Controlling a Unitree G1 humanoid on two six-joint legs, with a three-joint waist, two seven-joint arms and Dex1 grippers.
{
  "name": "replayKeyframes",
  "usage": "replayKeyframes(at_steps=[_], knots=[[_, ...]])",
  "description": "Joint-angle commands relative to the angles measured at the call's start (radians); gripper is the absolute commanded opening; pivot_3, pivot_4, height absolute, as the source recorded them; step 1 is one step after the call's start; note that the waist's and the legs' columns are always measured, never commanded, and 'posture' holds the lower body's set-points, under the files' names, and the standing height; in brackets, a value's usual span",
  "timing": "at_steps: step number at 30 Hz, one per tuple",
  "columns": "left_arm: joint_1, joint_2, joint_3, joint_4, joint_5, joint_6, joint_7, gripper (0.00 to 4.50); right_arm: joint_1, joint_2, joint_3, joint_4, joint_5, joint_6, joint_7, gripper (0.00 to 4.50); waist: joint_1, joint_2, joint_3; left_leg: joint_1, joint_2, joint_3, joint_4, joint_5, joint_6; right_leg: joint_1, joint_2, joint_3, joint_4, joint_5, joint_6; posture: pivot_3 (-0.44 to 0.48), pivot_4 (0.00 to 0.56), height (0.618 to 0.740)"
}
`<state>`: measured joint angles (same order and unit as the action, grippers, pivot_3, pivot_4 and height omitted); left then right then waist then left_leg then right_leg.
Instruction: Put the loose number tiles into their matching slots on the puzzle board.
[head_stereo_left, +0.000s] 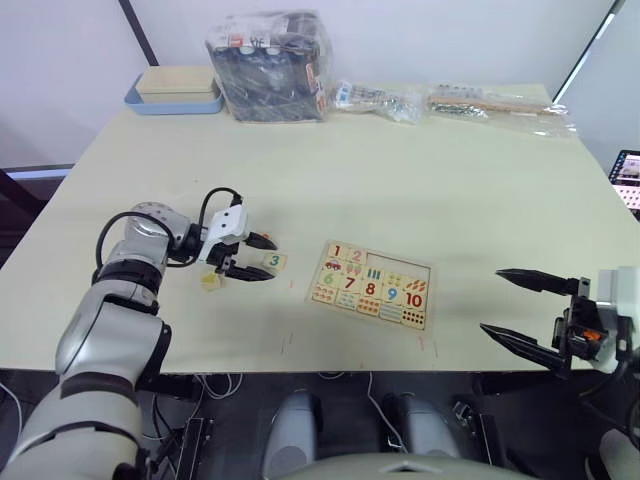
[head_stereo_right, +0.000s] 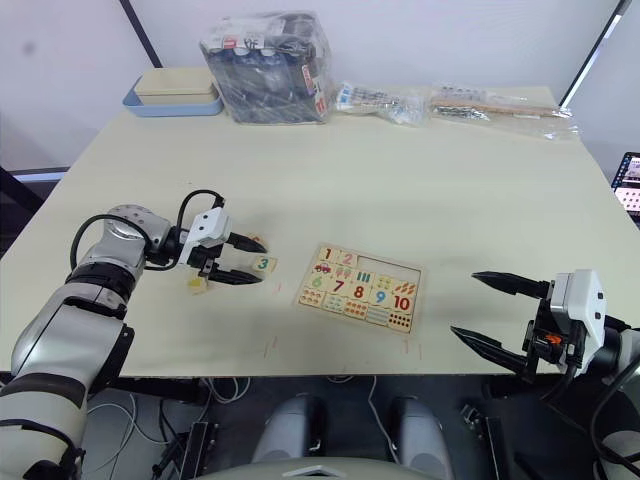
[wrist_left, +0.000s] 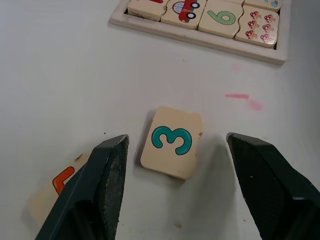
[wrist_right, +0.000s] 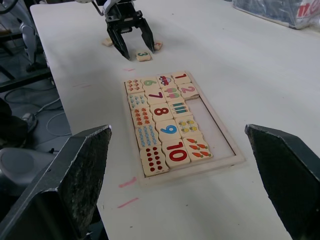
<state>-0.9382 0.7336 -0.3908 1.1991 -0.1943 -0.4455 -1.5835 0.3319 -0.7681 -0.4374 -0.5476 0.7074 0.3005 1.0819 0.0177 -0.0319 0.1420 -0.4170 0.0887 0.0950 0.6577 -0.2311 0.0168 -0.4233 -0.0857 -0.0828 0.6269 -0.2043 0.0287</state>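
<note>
While partly open and empty, left end effector (wrist_left: 172, 150) straddles the 3 tile (wrist_left: 171, 142).

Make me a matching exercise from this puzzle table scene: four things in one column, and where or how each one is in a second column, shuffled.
Things:
1. 3 tile
2. left gripper
3. right gripper
4. blue-rimmed tray

Places or states:
A. open, hanging above the table, right of the puzzle board
B. at the table's far left corner
C. flat on the table, between two open fingers
D. open, low over the table, left of the board

Pairs: 1-C, 2-D, 3-A, 4-B
</note>
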Motion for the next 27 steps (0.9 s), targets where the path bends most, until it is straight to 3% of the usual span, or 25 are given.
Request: replayKeyframes(at_steps=[1, 14, 17, 20, 21, 27], knots=[[-0.026, 0.010, 0.034, 0.006, 0.011, -0.022, -0.031, 3.37, 0.002, 0.001, -0.032, -0.032, 0.018, -0.013, -0.003, 4.50, 0.000, 0.000, 0.000, 0.000, 0.000, 0.000, 0.000, 0.000, 0.000, 0.000, 0.000, 0.000, 0.000, 0.000, 0.000, 0.000, 0.150, 0.740], [-0.023, 0.004, 0.048, 0.012, 0.040, -0.051, -0.031, 3.37, 0.013, -0.009, -0.049, -0.040, 0.030, -0.006, 0.006, 4.50, 0.000, 0.000, 0.000, 0.000, 0.000, -0.001, 0.003, 0.000, 0.000, 0.001, 0.000, 0.000, 0.001, 0.000, 0.000, 0.000, 0.150, 0.740], [-0.021, 0.003, 0.048, 0.011, 0.039, -0.053, -0.031, 2.56, 0.014, -0.009, -0.050, -0.042, 0.031, -0.005, 0.006, 4.50, 0.000, 0.000, 0.000, 0.000, 0.000, -0.002, 0.004, 0.000, 0.000, 0.002, 0.000, -0.001, 0.001, 0.000, 0.000, 0.000, 0.150, 0.740], [-0.018, 0.003, 0.049, 0.009, 0.039, -0.055, -0.031, 1.11, 0.017, -0.008, -0.051, -0.044, 0.030, -0.006, 0.006, 4.50, 0.000, 0.000, 0.000, 0.000, 0.000, -0.002, 0.005, 0.000, 0.000, 0.002, 0.000, -0.001, 0.001, 0.000, 0.000, 0.000, 0.150, 0.740], [-0.016, 0.003, 0.050, 0.008, 0.037, -0.056, -0.031, 0.93, 0.018, -0.007, -0.051, -0.045, 0.029, -0.006, 0.006, 4.50, 0.000, 0.000, 0.000, 0.000, 0.000, -0.003, 0.005, 0.000, 0.000, 0.003, 0.000, -0.001, 0.001, 0.000, 0.000, 0.000, 0.150, 0.740], [-0.007, 0.007, 0.057, -0.026, 0.000, -0.047, -0.031, 0.93, 0.021, -0.008, -0.054, -0.046, 0.029, -0.008, 0.009, 4.50, 0.000, 0.000, 0.000, 0.000, 0.000, -0.005, 0.007, 0.000, 0.001, 0.004, 0.000, -0.002, 0.001, 0.000, 0.000, 0.000, 0.150, 0.740]])
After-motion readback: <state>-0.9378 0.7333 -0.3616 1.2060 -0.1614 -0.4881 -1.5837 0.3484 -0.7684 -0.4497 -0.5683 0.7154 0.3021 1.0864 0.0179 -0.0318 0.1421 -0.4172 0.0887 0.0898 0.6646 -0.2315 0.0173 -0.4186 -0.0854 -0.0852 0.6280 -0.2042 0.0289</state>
